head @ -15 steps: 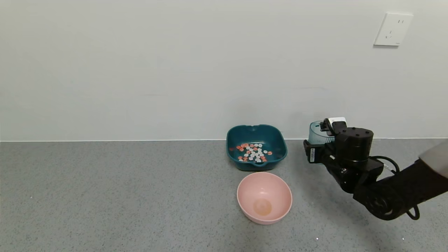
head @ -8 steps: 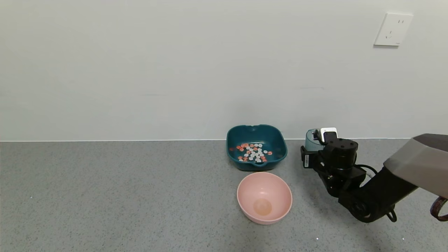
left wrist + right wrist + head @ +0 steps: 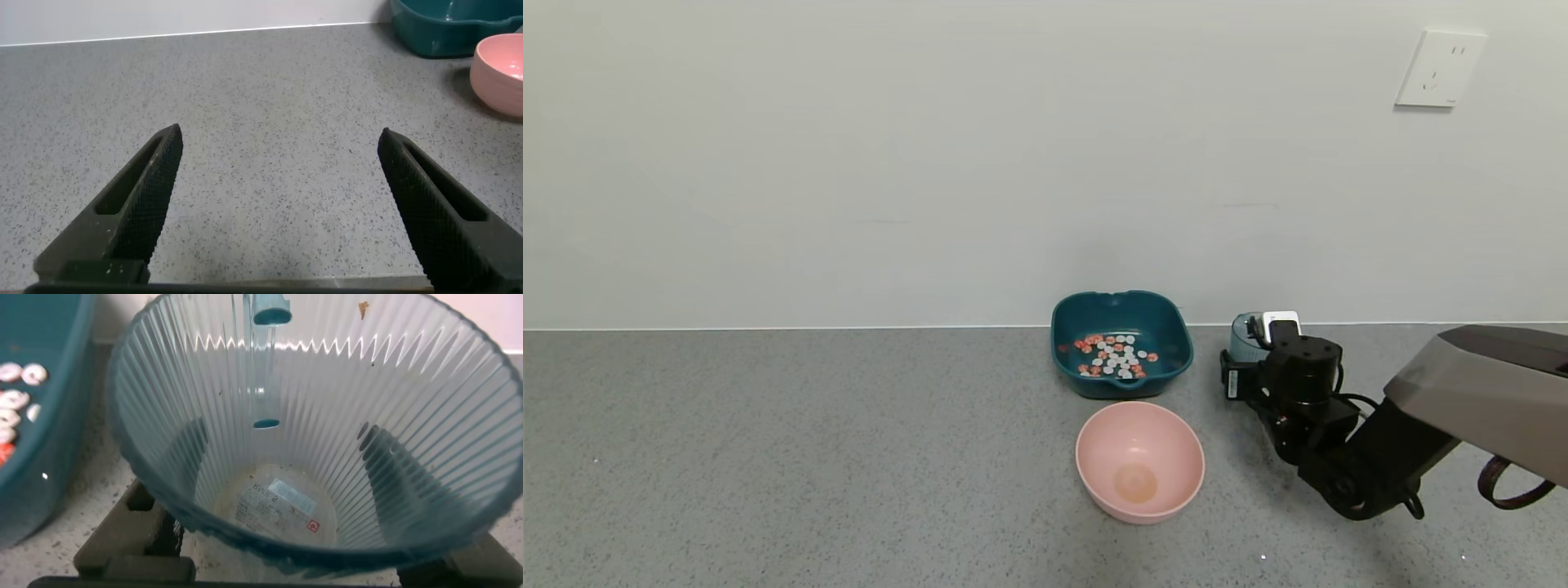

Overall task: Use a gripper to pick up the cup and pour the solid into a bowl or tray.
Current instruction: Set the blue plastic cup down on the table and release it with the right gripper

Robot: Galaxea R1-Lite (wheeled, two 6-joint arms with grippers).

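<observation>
Upright cup (image 3: 306,457), mouth up, empty, gripped by right tool (image 3: 1262,347) beside dish (image 3: 1121,343).

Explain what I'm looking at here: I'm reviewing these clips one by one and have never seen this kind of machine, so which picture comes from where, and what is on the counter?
This is a two-armed robot. The wide picture is from its head camera; the other two come from cameras on its wrists. On the grey counter sit a teal dish holding orange-red and white round pieces, and an empty pink bowl. The right gripper is beside the dish, closed around a ribbed blue-green cup; its wrist camera looks straight into the cup, which is empty. The left gripper is open over bare counter, idle.
</observation>
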